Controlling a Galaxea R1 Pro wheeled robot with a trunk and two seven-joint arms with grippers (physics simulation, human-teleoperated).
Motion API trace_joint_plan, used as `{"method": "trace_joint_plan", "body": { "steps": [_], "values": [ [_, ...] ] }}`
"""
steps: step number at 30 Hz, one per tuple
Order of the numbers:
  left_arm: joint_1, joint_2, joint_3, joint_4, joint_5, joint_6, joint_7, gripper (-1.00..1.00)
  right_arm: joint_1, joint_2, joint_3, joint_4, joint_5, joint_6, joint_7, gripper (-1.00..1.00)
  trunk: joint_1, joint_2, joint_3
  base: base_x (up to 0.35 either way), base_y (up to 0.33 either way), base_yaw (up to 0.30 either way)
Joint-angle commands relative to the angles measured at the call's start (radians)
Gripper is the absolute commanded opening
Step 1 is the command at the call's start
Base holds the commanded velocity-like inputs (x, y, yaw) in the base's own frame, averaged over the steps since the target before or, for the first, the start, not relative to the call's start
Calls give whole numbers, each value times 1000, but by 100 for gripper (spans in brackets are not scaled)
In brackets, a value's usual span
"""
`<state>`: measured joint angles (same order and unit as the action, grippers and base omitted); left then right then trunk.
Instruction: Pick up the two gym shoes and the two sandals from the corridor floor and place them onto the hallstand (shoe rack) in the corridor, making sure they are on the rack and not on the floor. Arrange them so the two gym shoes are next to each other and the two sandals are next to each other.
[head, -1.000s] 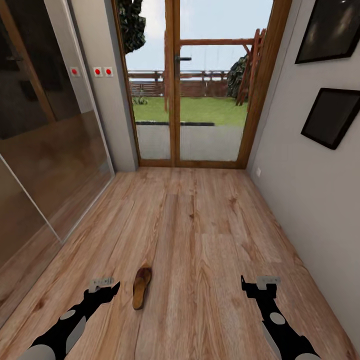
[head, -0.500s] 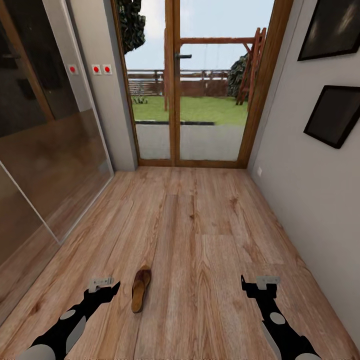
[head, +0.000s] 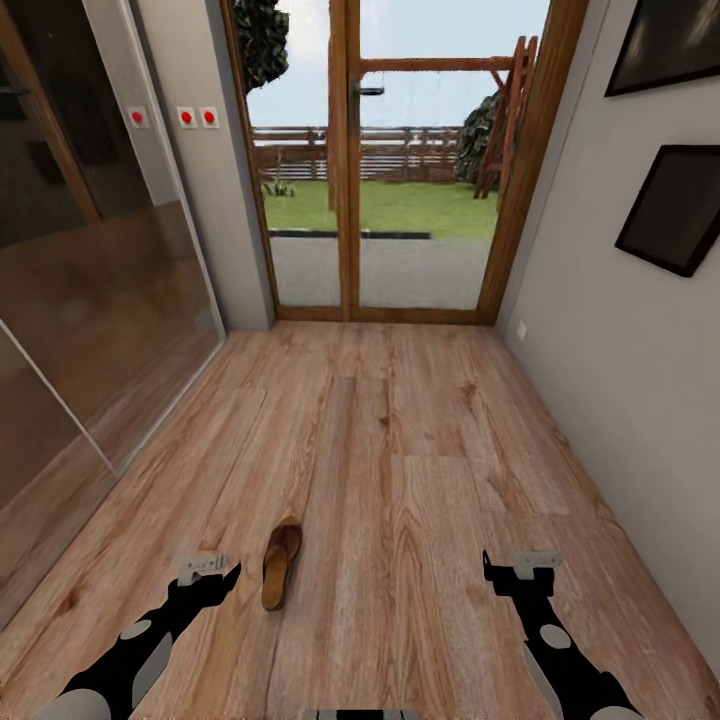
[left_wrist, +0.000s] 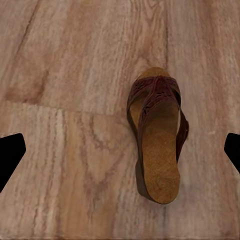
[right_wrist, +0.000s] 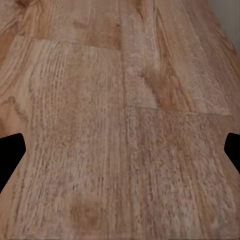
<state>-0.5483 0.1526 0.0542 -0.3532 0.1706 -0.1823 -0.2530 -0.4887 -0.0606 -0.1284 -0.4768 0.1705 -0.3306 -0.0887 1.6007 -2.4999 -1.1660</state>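
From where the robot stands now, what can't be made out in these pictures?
- Sandal, head view: too small to show its straps; the left wrist view shows them.
- Left end effector, left wrist view: both fingers cut off by the edges, tips alone visible.
- Right end effector, right wrist view: likewise cut off.
- Dark picture frames, head view: contents too dark, one cropped by the edge.
- Red wall buttons, head view: too small to read.

I see one sandal (head: 281, 565) flat on the corridor floor (head: 420, 450), sole down, dark-brown straps over a tan footbed. Its length runs along the planks, nearer the floor's left edge than its right.
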Motion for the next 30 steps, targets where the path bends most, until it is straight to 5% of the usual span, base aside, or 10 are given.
{"method": "trace_joint_plan", "body": {
  "steps": [1,14,22,30],
  "values": [
    [-1,0,6,2,6,0,-9,100,-1,0,-4,1,11,-3,-4,100,0,-1,-6,0,0,0],
    [-13,-4,6,0,6,12,-6,100,-2,-3,-6,-16,10,20,-4,100,6,-4,-77,0,0,0],
    [-46,-22,3,-16,3,34,-6,100,-6,-2,-5,-249,8,285,1,100,10,-6,-121,0,0,0],
    [-77,-28,5,-11,-32,77,-8,100,-7,1,-2,-373,9,409,59,100,13,-7,-164,0,0,0]
  ]
}}
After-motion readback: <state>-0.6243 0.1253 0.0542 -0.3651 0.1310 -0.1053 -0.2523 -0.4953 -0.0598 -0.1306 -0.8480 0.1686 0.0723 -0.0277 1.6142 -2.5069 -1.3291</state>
